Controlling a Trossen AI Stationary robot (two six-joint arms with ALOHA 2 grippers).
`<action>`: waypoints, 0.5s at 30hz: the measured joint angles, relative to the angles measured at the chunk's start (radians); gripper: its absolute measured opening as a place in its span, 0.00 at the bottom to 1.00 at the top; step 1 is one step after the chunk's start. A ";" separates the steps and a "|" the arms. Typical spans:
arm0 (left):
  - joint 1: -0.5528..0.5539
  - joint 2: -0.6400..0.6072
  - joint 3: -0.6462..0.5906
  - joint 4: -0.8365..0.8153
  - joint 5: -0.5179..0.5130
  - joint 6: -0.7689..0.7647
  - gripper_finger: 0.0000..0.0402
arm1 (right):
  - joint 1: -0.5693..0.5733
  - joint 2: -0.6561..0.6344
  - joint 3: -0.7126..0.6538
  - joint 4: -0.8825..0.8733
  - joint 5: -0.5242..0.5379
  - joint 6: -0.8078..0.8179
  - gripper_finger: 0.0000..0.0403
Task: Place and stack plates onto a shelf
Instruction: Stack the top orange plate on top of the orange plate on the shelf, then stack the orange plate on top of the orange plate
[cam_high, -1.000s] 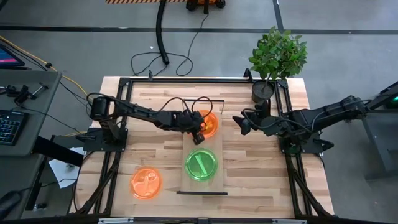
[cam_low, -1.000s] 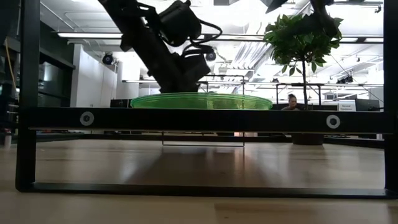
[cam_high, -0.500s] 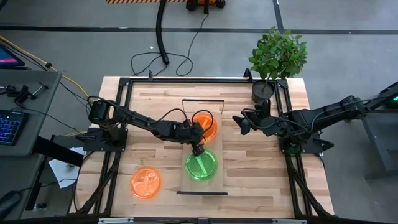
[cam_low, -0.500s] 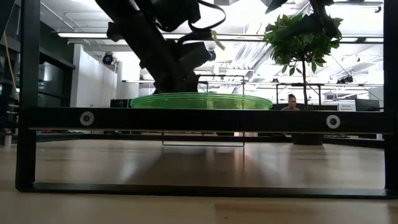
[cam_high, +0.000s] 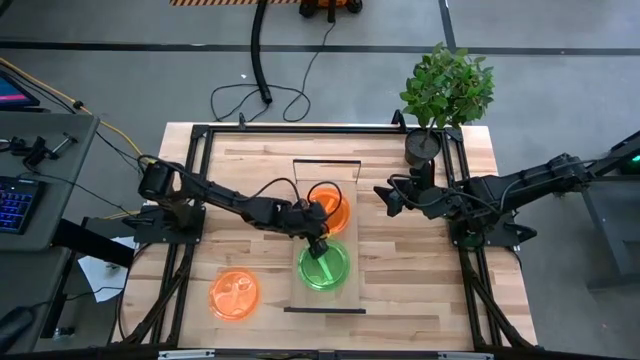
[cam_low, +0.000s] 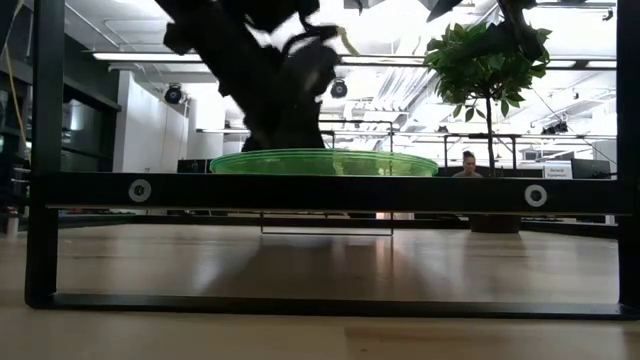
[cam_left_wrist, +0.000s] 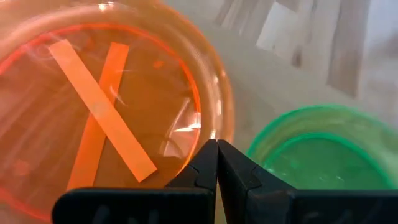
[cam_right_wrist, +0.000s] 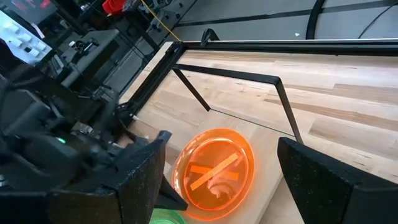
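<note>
On shelf (cam_high: 300, 285) | left claw (cam_left_wrist: 216, 163) shut, w/ orange plate (cam_left_wrist: 93, 118) beside.

The shelf (cam_high: 325, 290) lies lengthwise down the middle of the table (cam_high: 400, 270), one framed end toward the table's far edge, the other toward its near edge. Two plates sit on the shelf: one (cam_high: 332, 203) at its far half, another (cam_high: 324, 266) at its near half, just beside each other, possibly touching. A third plate (cam_high: 234, 295) lies on the table off the shelf, toward the near left corner. A potted plant (cam_high: 440, 100) stands at the far right corner. The left gripper (cam_high: 318, 243) is over the gap between the shelf's two plates; the right gripper (cam_high: 385, 198) hangs to the right of the shelf.
</note>
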 joint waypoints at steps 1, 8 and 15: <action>0.000 -0.012 0.006 -0.001 0.003 0.006 0.00 | 0.000 0.000 0.000 0.000 0.000 0.000 0.73; 0.000 -0.217 0.023 -0.146 0.004 0.114 0.00 | 0.000 0.000 0.000 -0.004 -0.093 -0.003 0.73; -0.080 -0.548 -0.116 -0.253 0.094 0.197 0.00 | 0.000 0.000 0.000 -0.083 -0.192 0.008 0.73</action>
